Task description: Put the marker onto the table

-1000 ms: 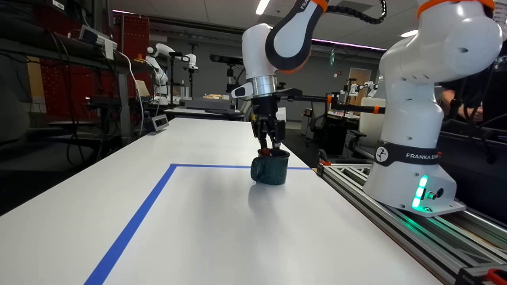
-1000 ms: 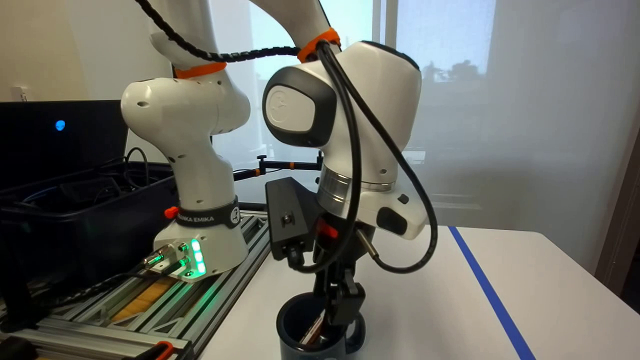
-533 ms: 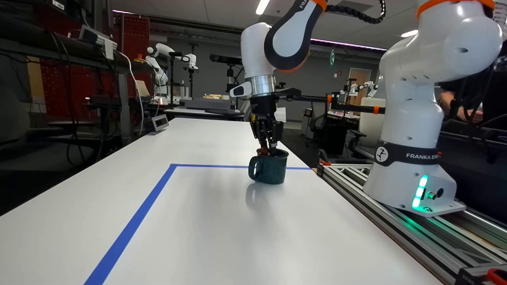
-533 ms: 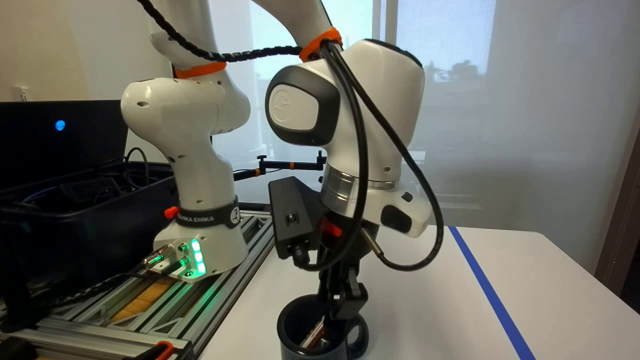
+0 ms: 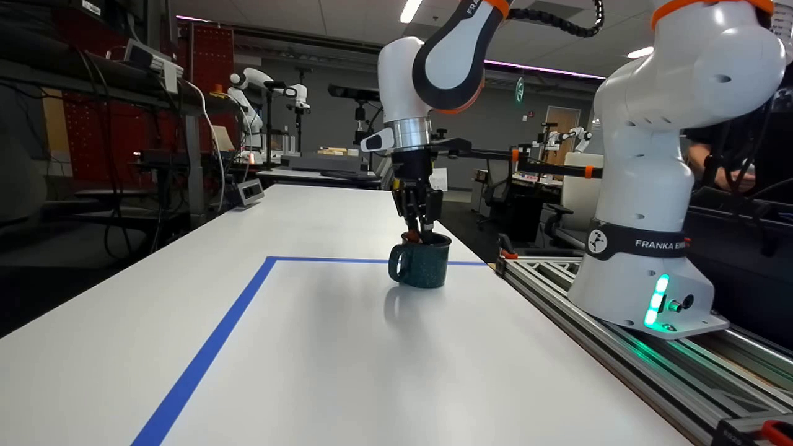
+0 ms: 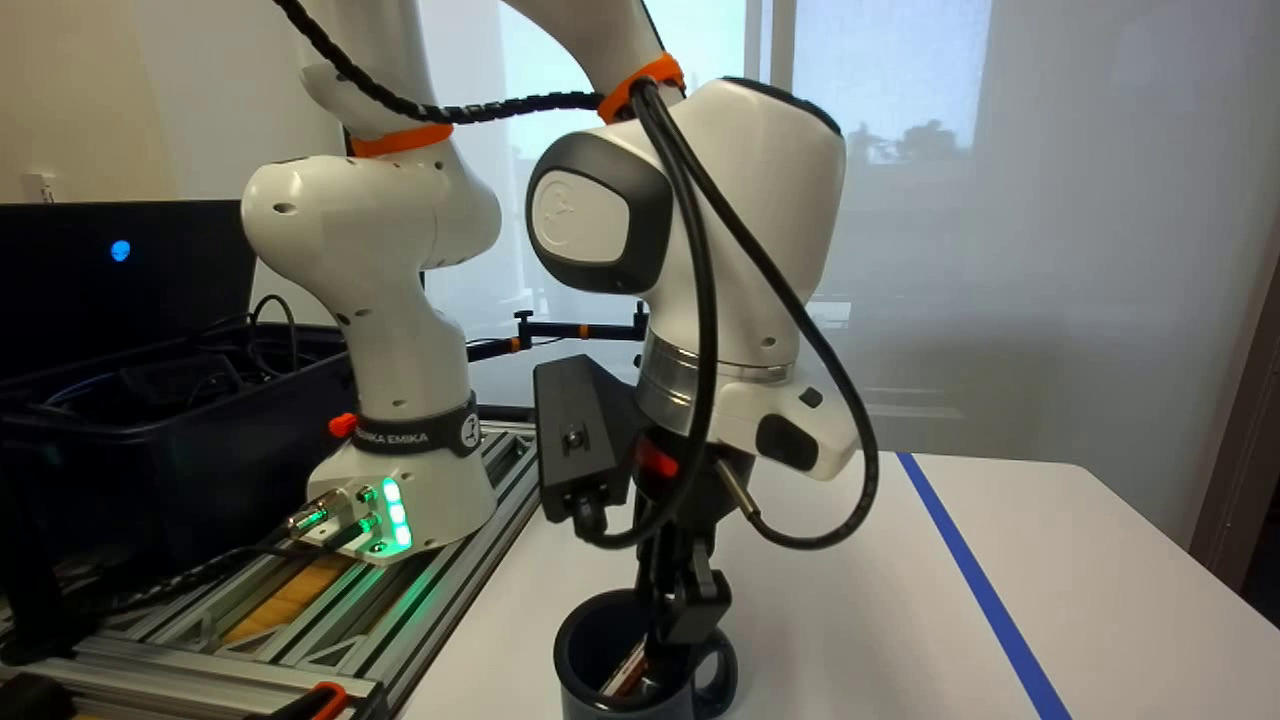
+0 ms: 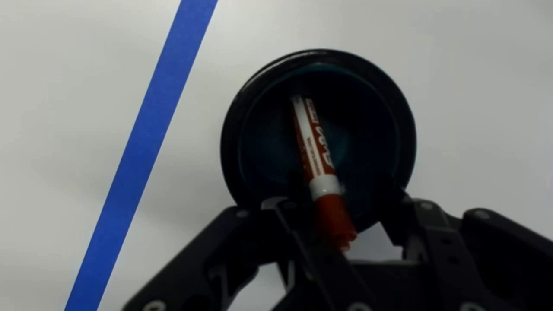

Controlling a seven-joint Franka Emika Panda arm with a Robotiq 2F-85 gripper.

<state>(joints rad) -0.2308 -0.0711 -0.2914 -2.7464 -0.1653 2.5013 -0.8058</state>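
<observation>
Marker (image 7: 315, 147) is seen aslant inside the dark mug (image 5: 427, 269), its red cap (image 7: 335, 218) propped up at the rim and its other end sunk towards the bottom. The mug is stood upright on the white table (image 5: 347, 378), its handle (image 5: 394, 263) turned away from the robot's base (image 5: 619, 285). The gripper (image 7: 341, 194) is pointed downward at the mug's mouth; its fingers (image 7: 393, 216) are parted, with the cap between them. A gap is left between the marker and one finger; whether the other is touched cannot be told. Blue tape (image 7: 149, 134) is laid on the table near the mug.
</observation>
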